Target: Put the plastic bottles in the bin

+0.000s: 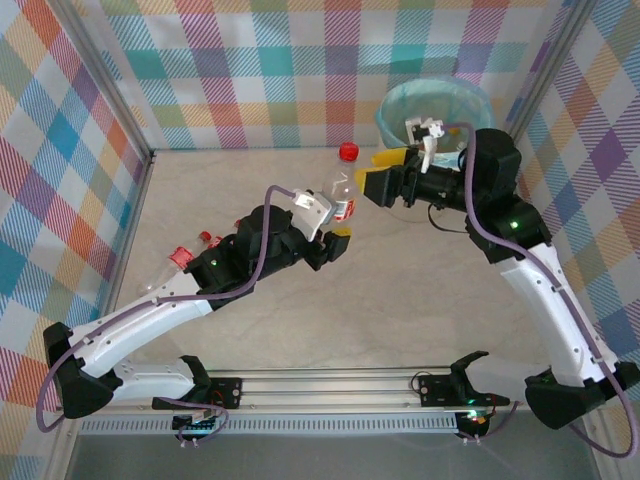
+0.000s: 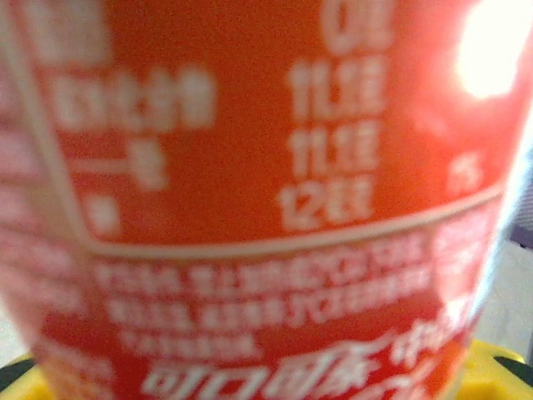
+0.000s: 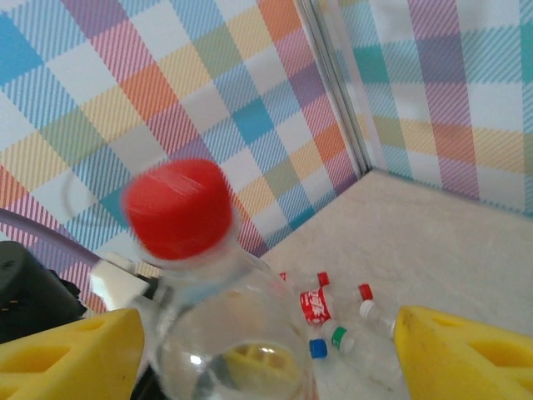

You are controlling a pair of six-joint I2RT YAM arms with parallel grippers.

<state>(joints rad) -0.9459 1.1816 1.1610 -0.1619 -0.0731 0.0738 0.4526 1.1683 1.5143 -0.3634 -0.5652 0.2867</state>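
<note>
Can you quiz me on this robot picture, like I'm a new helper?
1. True or false: the left gripper holds a clear plastic bottle with a red cap and red label.
2. Where is the round bin lined with a light blue bag? A: far right corner. B: far left corner. C: near edge.
3. Fill in: the right gripper has its yellow fingers ____ around the bottle's top.
Key: 1 true; 2 A; 3 open.
</note>
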